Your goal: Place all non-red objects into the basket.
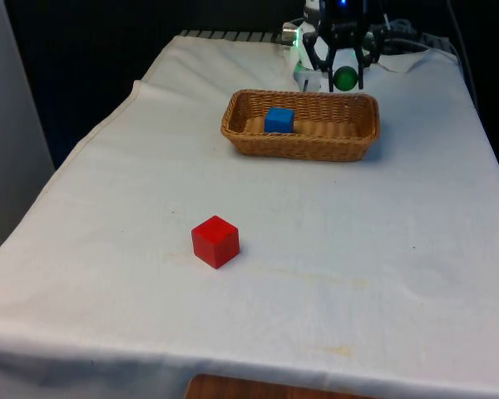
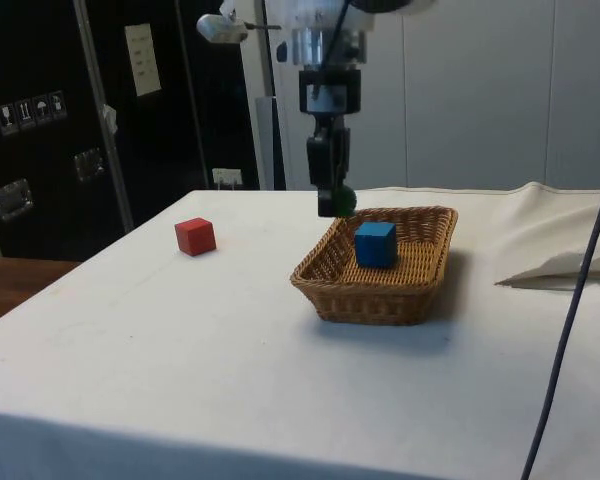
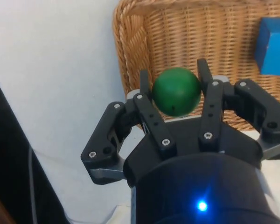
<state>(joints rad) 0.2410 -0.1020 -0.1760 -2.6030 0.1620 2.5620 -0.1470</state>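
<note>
A green ball (image 1: 345, 78) (image 2: 344, 199) (image 3: 176, 91) sits between the fingers of my gripper (image 1: 343, 80) (image 2: 335, 203) (image 3: 175, 88), which is shut on it. The gripper hangs in the air over the wicker basket (image 1: 303, 146) (image 2: 352, 289) (image 3: 130, 56), at the end toward the front view's right. A blue cube (image 1: 279, 120) (image 2: 375, 244) (image 3: 273, 46) lies inside the basket. A red cube (image 1: 214, 241) (image 2: 195, 236) rests on the white cloth, well in front of the basket in the front view.
A white box (image 1: 308, 75) stands just behind the basket. Cables (image 1: 407, 46) lie at the table's far right corner. A fold of cloth (image 2: 560, 272) lies beside the basket in the side view. A thin cable (image 2: 570, 320) hangs near the side camera.
</note>
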